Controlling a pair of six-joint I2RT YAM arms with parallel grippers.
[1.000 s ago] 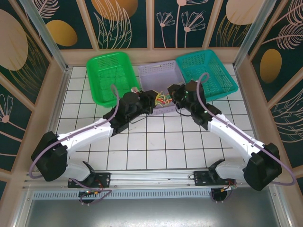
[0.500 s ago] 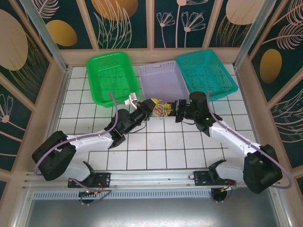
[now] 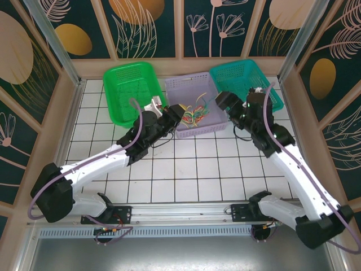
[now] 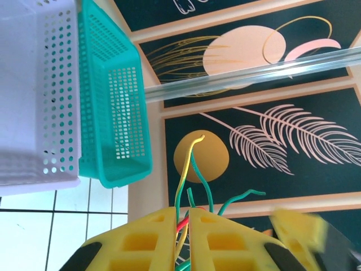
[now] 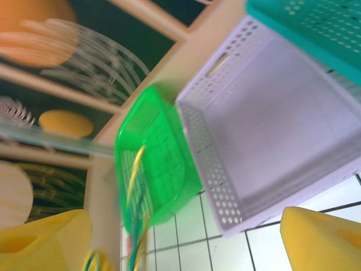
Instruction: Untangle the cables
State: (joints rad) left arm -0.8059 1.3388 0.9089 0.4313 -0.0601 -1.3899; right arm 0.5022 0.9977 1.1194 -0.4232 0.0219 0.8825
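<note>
Since half a second ago, my right pincer (image 3: 221,101) has released the bundle, spread, and pulled back and up toward the teal basket (image 3: 237,73). My left pincer (image 3: 178,115) has kept holding the cables (image 3: 194,116) near the front edge of the lilac basket (image 3: 192,93).

Top view: the cables form a loose fan of thin, bent wires in green, yellow, red and orange. One end is gathered at my left pincer, and the free ends splay over the front half of the lilac basket. Three perforated plastic baskets stand side by side at the far edge of the white tiled counter: the green basket (image 3: 127,84), then the lilac, then the teal. My right pincer is a little apart from the bundle, and a green strand reaches toward it.

Left wrist view: my left pincer (image 4: 189,217) is pressed together on the cables (image 4: 180,195). Its yellow, ribbed foam pads (image 4: 152,237) meet along a narrow seam. Yellow, green and red strands rise from the seam, each curling its own way. The lilac basket (image 4: 34,84) and teal basket (image 4: 113,113) show walls of small round holes. A blurred yellow block sits at the lower right, and I cannot tell what it is.

Right wrist view: my right pincer (image 5: 177,226) stands wide, with its yellow pads (image 5: 321,237) at opposite lower corners. Blurred yellow and green cables (image 5: 135,186) hang near the left pad, and I cannot tell whether they touch it. Beyond them lie the green basket (image 5: 163,152), the lilac basket (image 5: 271,113) and the teal basket (image 5: 316,22).
</note>
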